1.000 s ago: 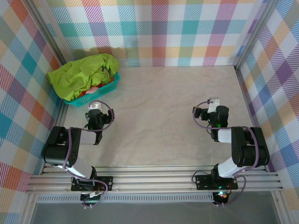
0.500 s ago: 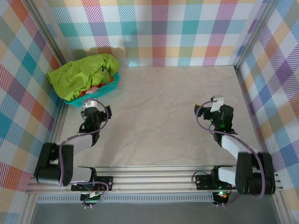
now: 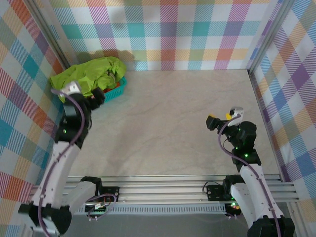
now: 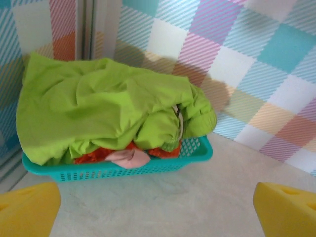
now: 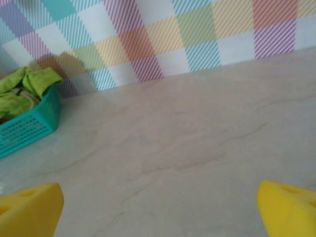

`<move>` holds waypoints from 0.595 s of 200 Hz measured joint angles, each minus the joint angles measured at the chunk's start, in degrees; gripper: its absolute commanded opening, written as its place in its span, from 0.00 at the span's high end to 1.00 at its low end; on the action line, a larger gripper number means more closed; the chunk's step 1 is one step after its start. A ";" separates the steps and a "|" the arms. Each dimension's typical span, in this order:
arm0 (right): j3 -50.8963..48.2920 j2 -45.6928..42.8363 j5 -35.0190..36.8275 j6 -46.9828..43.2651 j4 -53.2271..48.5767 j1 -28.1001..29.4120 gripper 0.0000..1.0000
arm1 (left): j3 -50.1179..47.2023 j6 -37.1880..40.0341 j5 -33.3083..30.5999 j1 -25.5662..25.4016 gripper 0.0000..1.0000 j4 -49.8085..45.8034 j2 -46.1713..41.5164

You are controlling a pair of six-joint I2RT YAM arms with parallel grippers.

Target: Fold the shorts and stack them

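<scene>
Lime green shorts (image 4: 98,108) heaped atop teal basket (image 4: 118,170).
Left gripper (image 4: 158,210), right gripper (image 5: 158,210): jaws wide, empty. Risk: a deep grab snags several pairs and drags the basket.

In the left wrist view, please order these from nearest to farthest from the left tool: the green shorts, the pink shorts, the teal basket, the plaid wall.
1. teal basket, its front wall, low centre.
2. pink shorts, peeking over that front rim.
3. green shorts, heaped above, mostly further back.
4. plaid wall, behind everything.
</scene>
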 measured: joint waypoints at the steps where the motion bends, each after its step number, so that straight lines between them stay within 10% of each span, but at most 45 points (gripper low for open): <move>1: 0.02 0.00 -0.09 0.09 -0.07 0.00 0.00 | 1.05 0.02 0.13 0.22 0.00 -0.50 0.74; 119: 5.42 3.13 -13.35 4.81 -10.86 0.00 0.00 | 62.12 5.92 7.06 7.15 0.13 -31.85 65.72</move>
